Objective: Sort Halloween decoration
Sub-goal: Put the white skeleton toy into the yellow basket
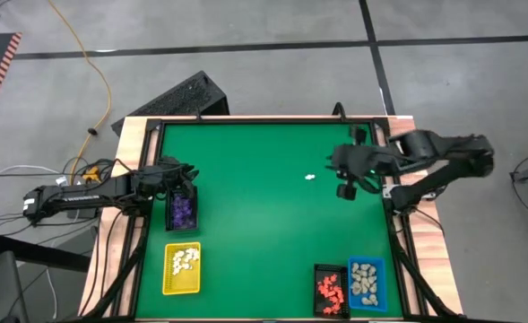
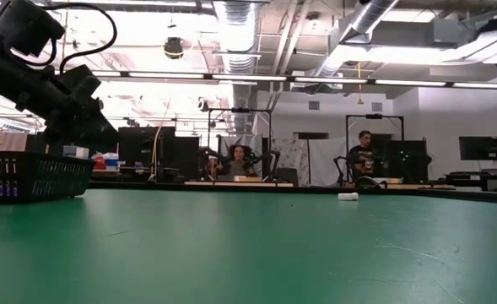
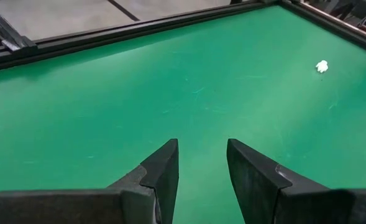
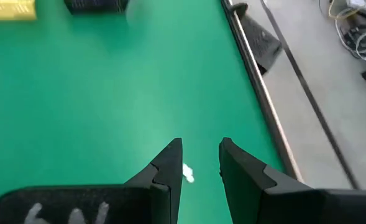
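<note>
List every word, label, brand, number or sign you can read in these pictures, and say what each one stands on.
No text can be read in any view.
Left arm: a pale label strip shows on it in the high view, too small to read.
Right wrist view: pale marks on the right claw's body, too blurred to read.
Yellow tray, black trays and blue tray: no lettering shows.
Room behind the table in the low view: no legible sign.

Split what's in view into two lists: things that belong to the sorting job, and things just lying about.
Job:
white figurine loose on the mat
purple figurines
cream figurines
orange-red figurines
beige figurines
right gripper near the loose one

Lying about:
yellow cable
black keyboard
</note>
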You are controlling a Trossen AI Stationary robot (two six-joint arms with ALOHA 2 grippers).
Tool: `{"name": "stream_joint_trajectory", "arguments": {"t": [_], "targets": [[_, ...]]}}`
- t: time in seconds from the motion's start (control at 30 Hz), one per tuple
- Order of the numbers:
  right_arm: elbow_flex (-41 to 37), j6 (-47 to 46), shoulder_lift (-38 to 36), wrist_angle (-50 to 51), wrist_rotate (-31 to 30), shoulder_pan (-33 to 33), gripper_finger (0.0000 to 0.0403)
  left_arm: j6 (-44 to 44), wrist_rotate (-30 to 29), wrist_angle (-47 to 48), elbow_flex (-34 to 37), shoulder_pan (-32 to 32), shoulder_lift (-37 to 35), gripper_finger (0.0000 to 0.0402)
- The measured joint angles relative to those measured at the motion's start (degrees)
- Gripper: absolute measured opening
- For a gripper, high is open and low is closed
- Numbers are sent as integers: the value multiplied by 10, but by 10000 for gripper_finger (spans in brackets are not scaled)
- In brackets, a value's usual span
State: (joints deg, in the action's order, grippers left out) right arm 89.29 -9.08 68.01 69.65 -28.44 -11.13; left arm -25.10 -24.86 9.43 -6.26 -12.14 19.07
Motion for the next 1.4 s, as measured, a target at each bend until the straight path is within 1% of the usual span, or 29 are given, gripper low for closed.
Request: {"name": "stream_joint_trajectory", "arguments": {"t": [0.1, 0.23, 0.4, 0.5, 0.67, 0.83, 0.97, 1.07, 1.23, 1.4], "targets": [[-130, -14, -69, -101, -5, -5, 118, 0, -2, 0, 0, 0, 0, 126], [-281, -16, -129, -214, -23, 2, 118, 0, -4, 0, 0, 0, 0, 126], [-428, -15, -165, -348, -27, 29, 118, 0, -4, 1, 0, 0, 0, 126], [-496, -14, -172, -424, -30, 56, 118, 0, -4, 1, 0, 0, 0, 126], [-563, -17, -170, -504, -25, 108, 130, -1, -4, 1, 0, 0, 0, 126], [-605, -34, -166, -553, -8, 151, 170, -1, -4, 1, 0, 0, 0, 126], [-655, -28, -166, -657, 25, 171, 213, -1, -5, 1, 0, 0, 0, 126], [-701, 1, -166, -763, 44, 178, 236, -1, -5, 1, 0, 0, 0, 126], [-768, 14, -152, -902, 44, 191, 240, -2, -5, 1, 0, 0, 0, 126], [-800, 15, -107, -977, 44, 199, 236, -2, -12, 2, 0, 0, 0, 126]]}}
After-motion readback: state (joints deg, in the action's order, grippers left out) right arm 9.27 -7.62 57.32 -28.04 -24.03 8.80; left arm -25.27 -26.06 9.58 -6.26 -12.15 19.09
